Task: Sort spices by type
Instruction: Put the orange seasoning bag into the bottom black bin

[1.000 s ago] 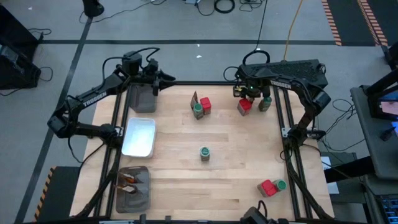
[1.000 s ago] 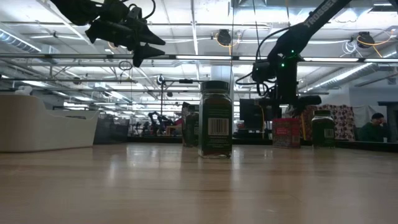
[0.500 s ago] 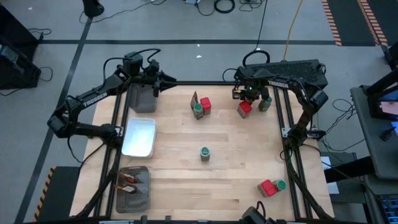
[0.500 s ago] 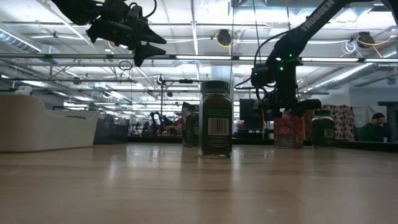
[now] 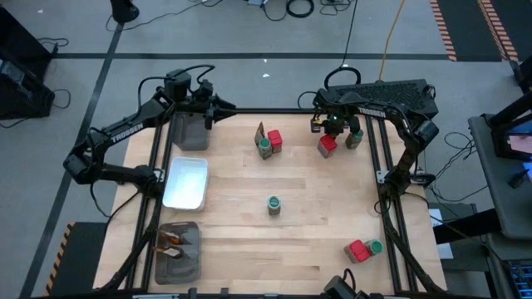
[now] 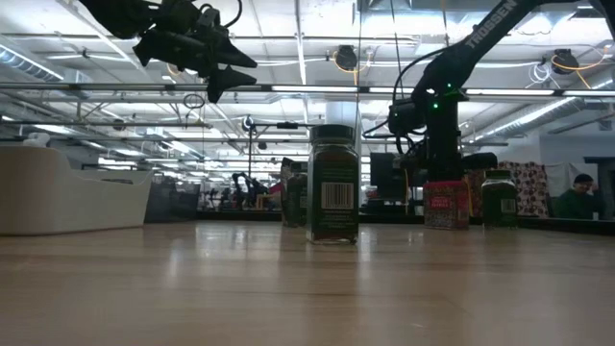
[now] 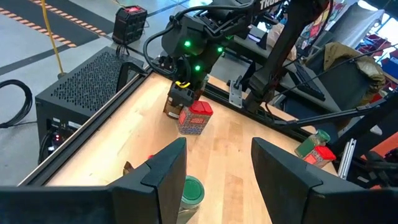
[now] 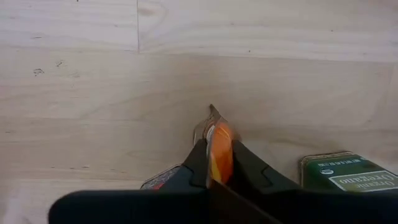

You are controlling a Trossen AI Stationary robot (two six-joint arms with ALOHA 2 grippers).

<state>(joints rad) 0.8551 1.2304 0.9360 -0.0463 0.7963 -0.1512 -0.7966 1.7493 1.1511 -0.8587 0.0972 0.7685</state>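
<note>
At the table's far right my right gripper (image 5: pixel 332 130) is shut on an orange sachet (image 8: pixel 219 152), beside a red box (image 5: pixel 327 144) and a green-lidded jar (image 5: pixel 355 138). My left gripper (image 5: pixel 213 108) hangs open in the air over the far grey mesh tray (image 5: pixel 189 133), holding nothing. Another sachet, red box and jar stand together (image 5: pixel 268 142) at the far middle. One jar (image 5: pixel 273 204) stands alone mid-table. A red box (image 5: pixel 357 250) and a jar (image 5: pixel 374 247) stand on the near right. My right gripper pinches the orange sachet's two flat faces (image 8: pixel 219 163) between its two fingers, coming from above and pointing down. The sachet stands on edge in the hold, its brown edge (image 8: pixel 210 119) reaching past the fingertips. I cannot tell whether it touches the table.
A white dish (image 5: pixel 184 183) lies at the left edge. A second mesh tray (image 5: pixel 177 252) at the near left holds brown sachets. Bare wood lies between the middle jar and the near-right pair. A person (image 6: pixel 579 197) sits in the room beyond the table.
My right gripper has sunk a little beside the red box at the far right.
</note>
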